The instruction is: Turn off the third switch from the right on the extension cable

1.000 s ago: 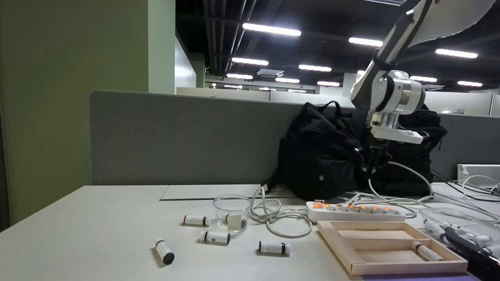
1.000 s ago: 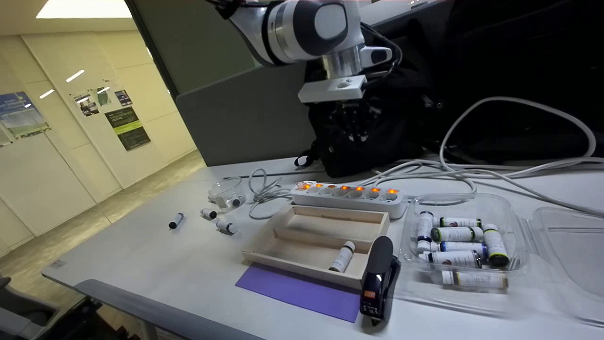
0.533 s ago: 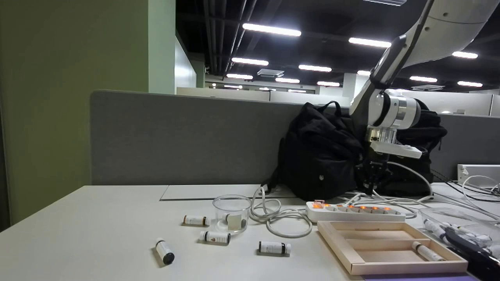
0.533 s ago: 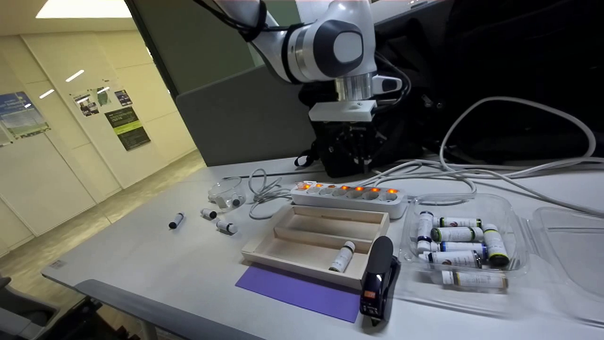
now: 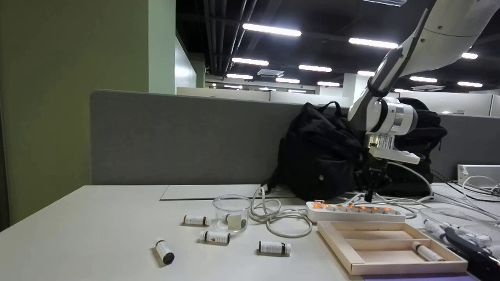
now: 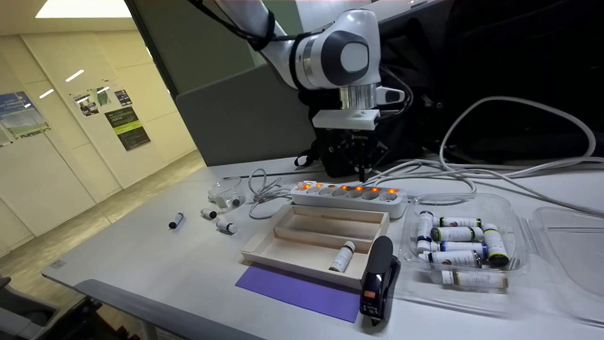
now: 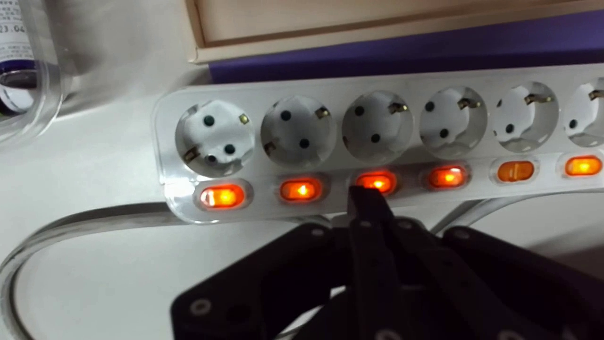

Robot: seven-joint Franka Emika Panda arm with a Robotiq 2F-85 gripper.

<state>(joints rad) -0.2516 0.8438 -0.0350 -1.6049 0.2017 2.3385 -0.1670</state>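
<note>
You're dropping the closed end effector [image 7: 370, 202] lower than before, tip hovering near the third switch [image 6: 359, 188] from the right in both exterior views. Power strip [image 6: 349, 203] is lying just behind the wooden tray [image 5: 406, 268]; wider surface [image 5: 97, 234] is stretching left.

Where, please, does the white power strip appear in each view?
In an exterior view: power strip, lower right, behind the wooden tray.
In an exterior view: power strip, right of centre, behind the wooden tray.
Wrist view: power strip, across the middle; wooden tray at the top.
Shared landmark: wooden tray.
</note>
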